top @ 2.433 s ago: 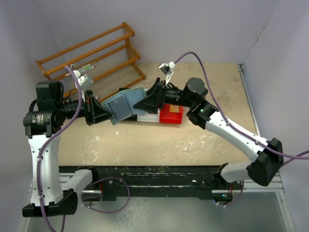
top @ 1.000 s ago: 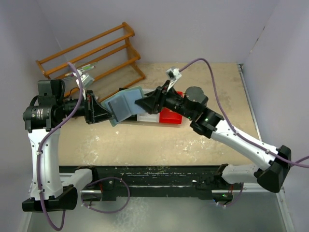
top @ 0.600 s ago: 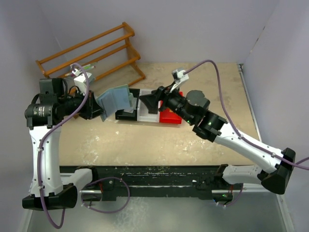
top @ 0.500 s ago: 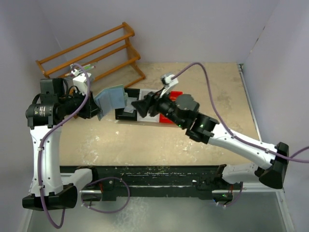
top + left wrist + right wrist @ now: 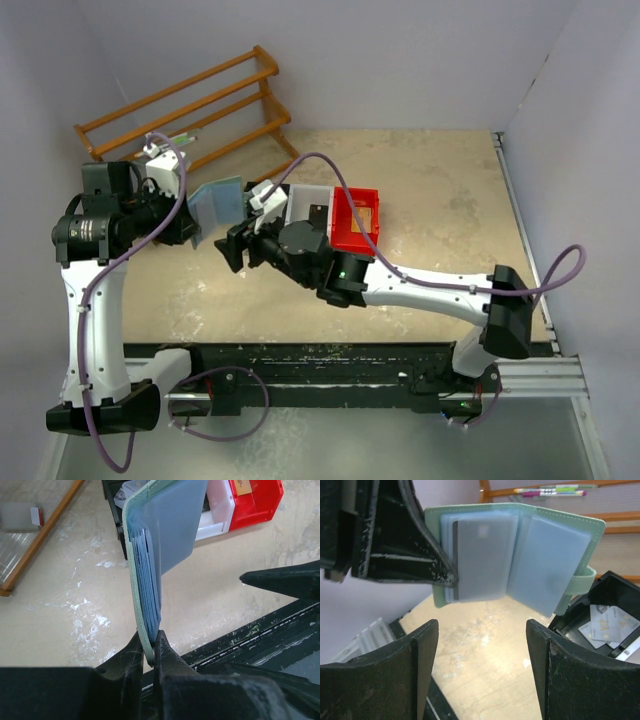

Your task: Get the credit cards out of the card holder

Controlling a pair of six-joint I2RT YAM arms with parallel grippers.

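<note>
Right jaws swung left, apart, seemingly just short of the card holder (image 5: 520, 545) clamped in left jaws.

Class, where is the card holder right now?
In the top view, the card holder hangs open left of centre, pinched by the left gripper, between the wooden rack and the right gripper.

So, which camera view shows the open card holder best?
Right wrist: the card holder faces it, spread open, its inside in full view. Left wrist sees it edge-on; top external shows it small and angled.
</note>
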